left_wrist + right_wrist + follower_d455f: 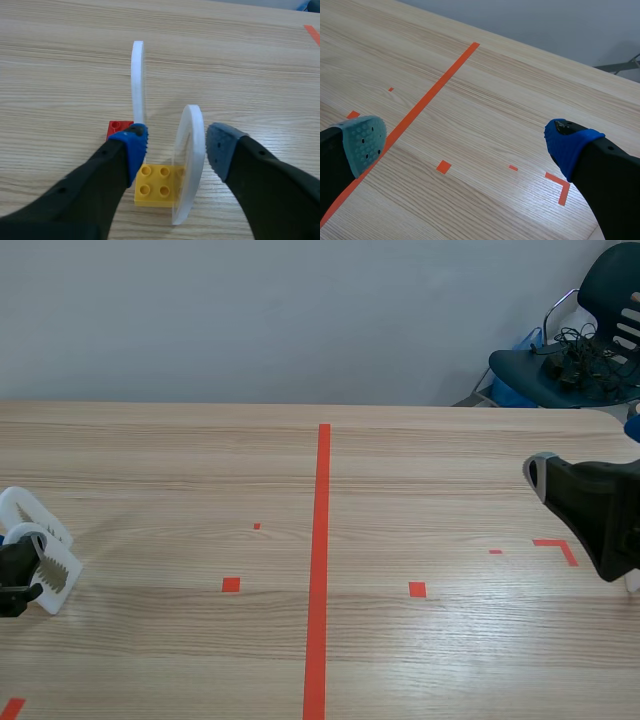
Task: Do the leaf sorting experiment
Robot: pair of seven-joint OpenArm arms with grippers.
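One pale wood-grain table (450, 660), two black robot arms at its opposite sides, and two leaf plates in sight.

Over its own half, the right gripper (465, 142) hangs wide open and empty, apparently parked clear of the work. At the table's left edge, the left gripper (177, 140) is closed from outside on a pair of white plastic plates, two separate pieces with a fern-leaf design. The nearer plate stands upright at a yellow studded plastic brick (155, 187), which serves as its stand. A smaller red studded brick (117, 127) lies just beside.
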